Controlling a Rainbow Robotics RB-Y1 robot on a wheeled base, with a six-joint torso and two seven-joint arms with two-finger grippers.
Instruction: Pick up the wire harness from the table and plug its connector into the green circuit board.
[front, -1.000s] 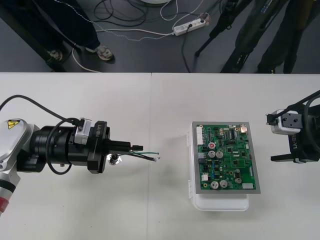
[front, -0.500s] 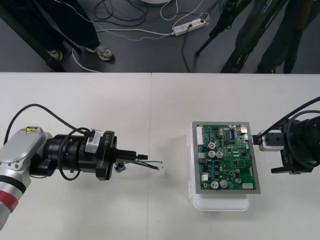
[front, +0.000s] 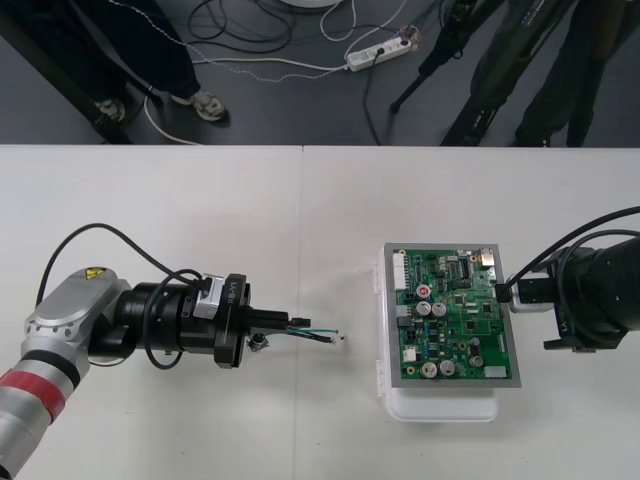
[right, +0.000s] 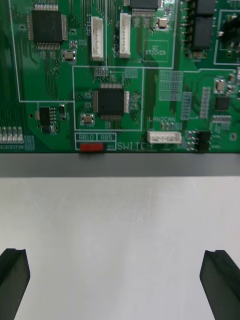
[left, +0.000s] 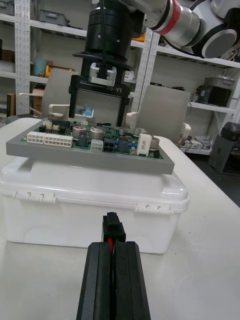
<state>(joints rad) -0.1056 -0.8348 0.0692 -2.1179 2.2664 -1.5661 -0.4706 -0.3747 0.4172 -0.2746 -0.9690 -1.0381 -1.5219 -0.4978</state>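
Left claw (front: 286, 323) is low over the pale counter (front: 300, 200), left of the green circuit board (front: 455, 315), and pointed at it. The black fingers (left: 97, 280) are pinched together on the small wire harness (front: 315, 332). The black plug (left: 113, 227) sticks out past the fingertips with red wire visible in the gap. Thin green and black wires trail toward the board, ending short of it. The round metal socket (front: 257, 344) sits just beside the fingers. The plug is not in the board; it faces the side wall of the white plastic base box (left: 95, 200).

Right claw (right: 117, 265) is at the board's opposite edge, spread wide, fingers straddling bare counter just beside the board's grey frame. The plate on its body reads "RB-Y1".

Silkscreen near that edge reads "SWITCH", with "RB10" and "RB5" boxed above a red part, and "LAN2CAN" by a white header. "DC STICKER" is further in.

There is a yellow triangle hazard sticker (front: 97, 272) on the left arm.
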